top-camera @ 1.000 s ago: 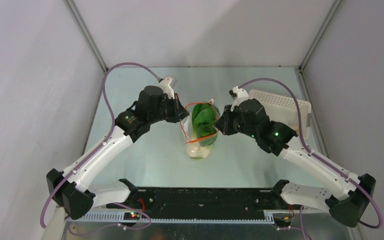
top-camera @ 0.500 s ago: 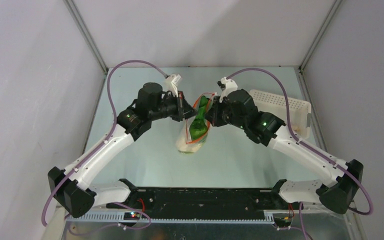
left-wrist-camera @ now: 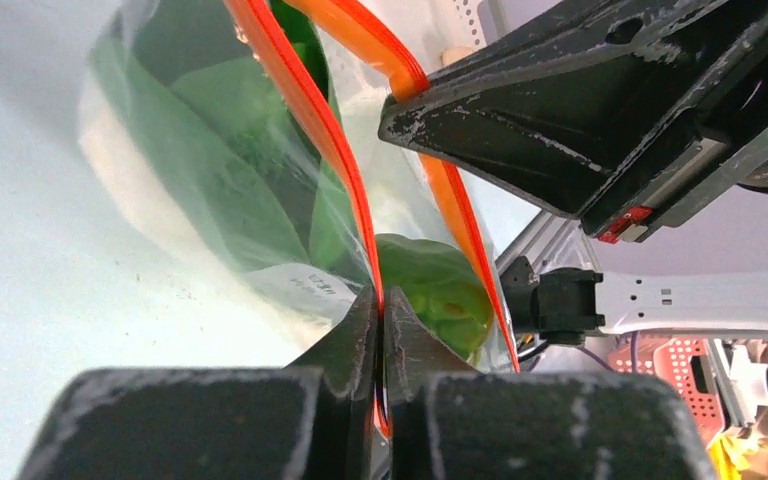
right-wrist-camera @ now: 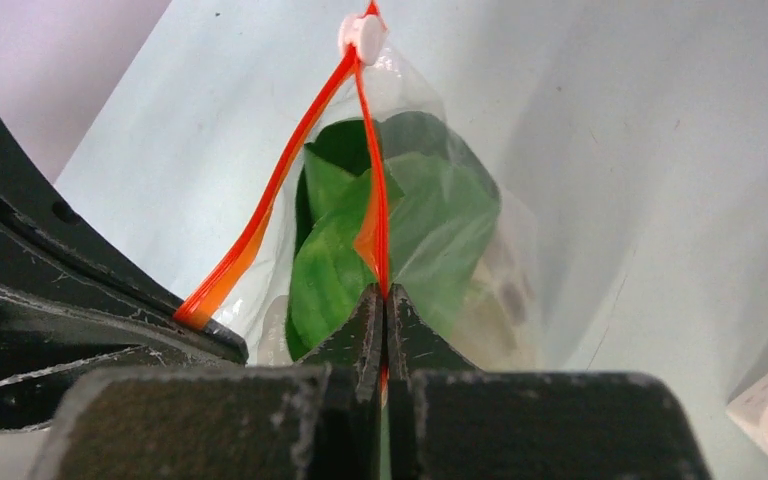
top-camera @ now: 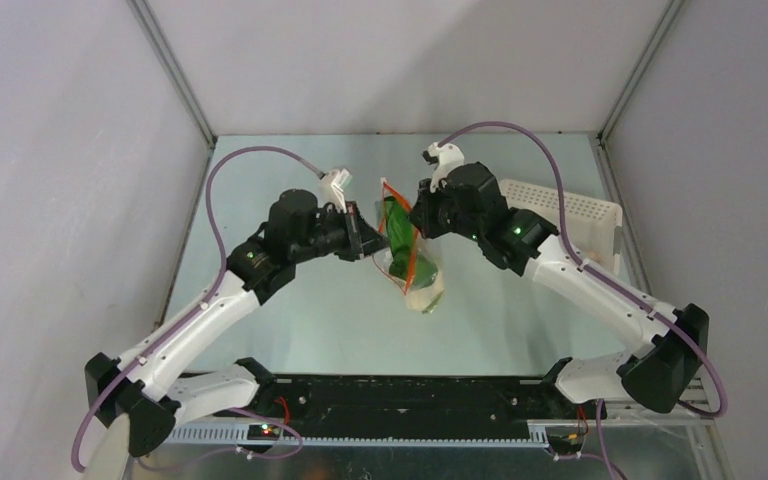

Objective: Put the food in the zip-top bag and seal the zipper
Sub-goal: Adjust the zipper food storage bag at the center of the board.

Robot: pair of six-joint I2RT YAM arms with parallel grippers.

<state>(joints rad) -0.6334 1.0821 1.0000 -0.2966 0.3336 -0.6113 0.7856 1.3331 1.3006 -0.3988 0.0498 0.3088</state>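
Observation:
The clear zip-top bag (top-camera: 415, 262) hangs above the table between my two grippers. Green leafy food (top-camera: 398, 228) and a cream-white piece (top-camera: 428, 296) sit inside it. The orange-red zipper (top-camera: 403, 222) runs along its mouth. My left gripper (top-camera: 368, 240) is shut on one zipper strip (left-wrist-camera: 345, 180). My right gripper (top-camera: 416, 216) is shut on the other strip (right-wrist-camera: 373, 210). The mouth gapes between the strips. A white slider (right-wrist-camera: 362, 36) sits at the zipper's far end in the right wrist view. Green food shows through the plastic in both wrist views (left-wrist-camera: 210, 170) (right-wrist-camera: 410, 230).
The white perforated basket (top-camera: 572, 208) lies at the back right, just behind my right arm. Grey enclosure walls stand close on the left, right and back. The arms' black base rail (top-camera: 410, 395) runs along the near edge.
Both grippers turned the bag. Its mouth turned but still faces up, and the filled bottom swung right toward the near side. My right gripper moved left and back.

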